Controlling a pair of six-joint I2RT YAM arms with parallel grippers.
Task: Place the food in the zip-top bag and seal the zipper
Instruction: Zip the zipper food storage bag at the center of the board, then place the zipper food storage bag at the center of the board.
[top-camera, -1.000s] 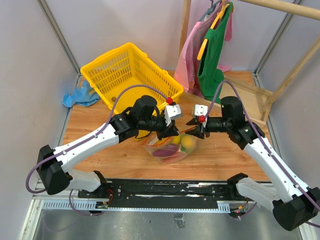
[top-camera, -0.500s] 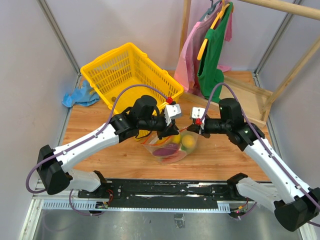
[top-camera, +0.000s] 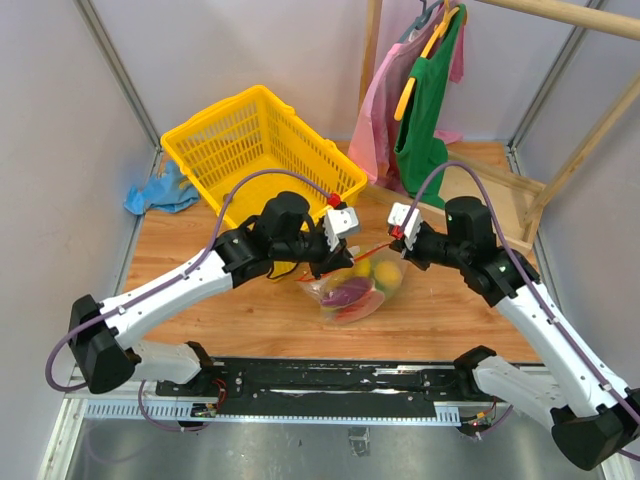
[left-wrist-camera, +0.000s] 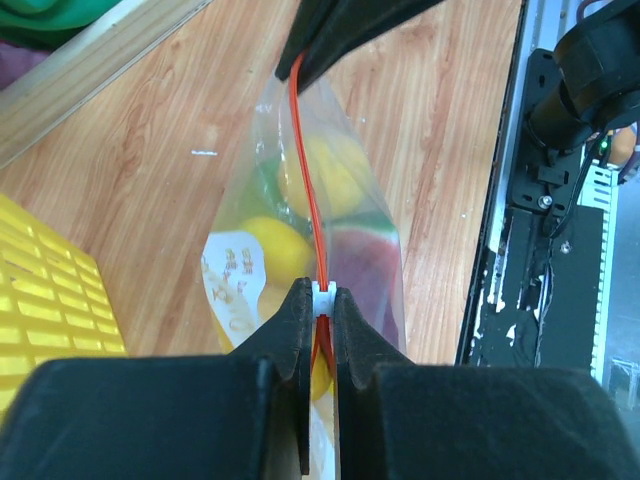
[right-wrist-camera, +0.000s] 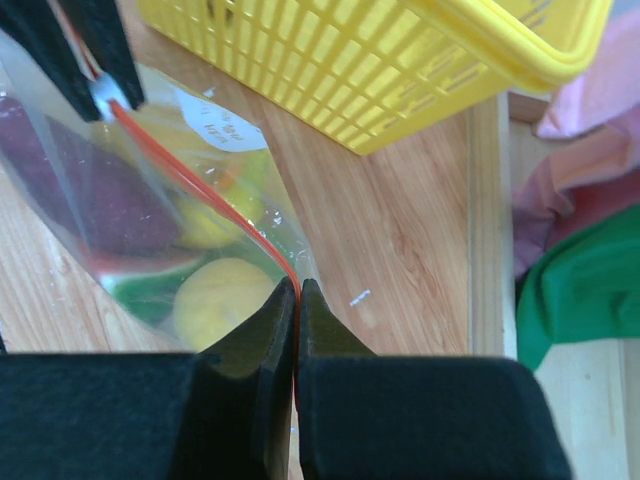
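Since a second ago: right gripper (right-wrist-camera: 297, 286) drawing back toward its own side, the zipper (right-wrist-camera: 200, 185) going from slack to taut between the two arms, and the zip-top bag (top-camera: 350, 305) shifting rightward over the tabletop (top-camera: 440, 310).

Left gripper (left-wrist-camera: 320, 300) — jaws pinching narrow on the zipper at its small white slider (left-wrist-camera: 321, 291), nothing else between them.

Right gripper — jaws pressing nearly shut on the strip's other end, at the bag's corner.

Zip-top bag: hanging by its top edge from both grips, belly sagging toward the tabletop; whether it is touching cannot be told. Whether the track is closing along its length cannot be told either. The film is looking thin, crinkly and slippery, likely buckling or slipping if taken by the wall. Best hold, by judgement, is the stiffer red-orange strip where both jaws are sitting.

Food (top-camera: 372, 272): lying inside the bag. Showing through are a yellow-orange fruit (right-wrist-camera: 225, 298), a purple eggplant piece (right-wrist-camera: 90, 200) and a watermelon wedge (right-wrist-camera: 140, 268), with some green behind. Light, hard toys, probably rolling if the bag is tipping.

Surroundings: a yellow basket (top-camera: 265, 90) is standing just behind the bag and left arm. A blue cloth (top-camera: 160, 192) is lying well apart at far left. Garments (top-camera: 425, 100) are hanging on a wooden rack (top-camera: 500, 185) behind the right arm. Nothing is sitting along the strip between the grips.
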